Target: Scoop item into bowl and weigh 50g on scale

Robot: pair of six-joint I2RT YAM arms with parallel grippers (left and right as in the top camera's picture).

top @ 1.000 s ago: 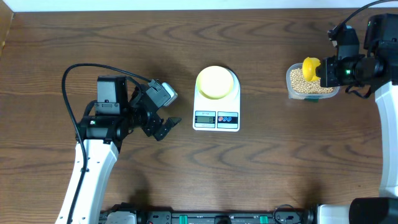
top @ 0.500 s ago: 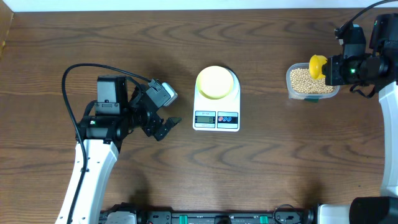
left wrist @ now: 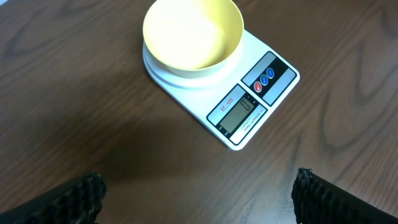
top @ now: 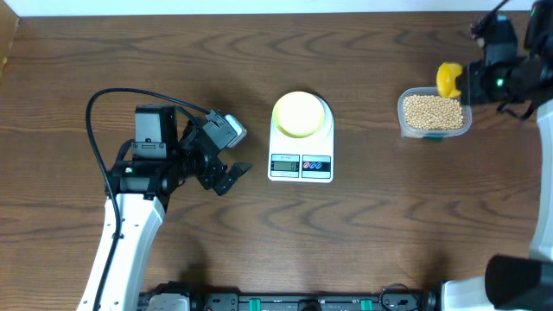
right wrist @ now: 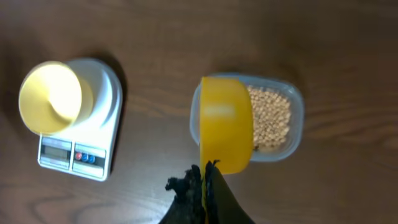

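Observation:
The pale yellow-green bowl [top: 300, 113] sits on the white scale [top: 301, 164] at mid table; both also show in the left wrist view, bowl [left wrist: 191, 34] and scale [left wrist: 255, 99], and in the right wrist view, bowl [right wrist: 50, 97] and scale [right wrist: 74, 155]. The bowl looks empty. Tan beans [top: 431, 111] fill a clear container [top: 406, 125] at the right. My right gripper [top: 471, 82] is shut on the handle of a yellow scoop [right wrist: 225, 127], held above the container's far right edge. My left gripper [top: 226, 177] is open and empty, left of the scale.
A black cable [top: 112, 99] loops over the table by the left arm. The table's far edge [top: 259, 13] runs along the top.
My right gripper has lifted the yellow scoop up and to the right, from over the beans to the container's far right edge. The left arm has not moved.

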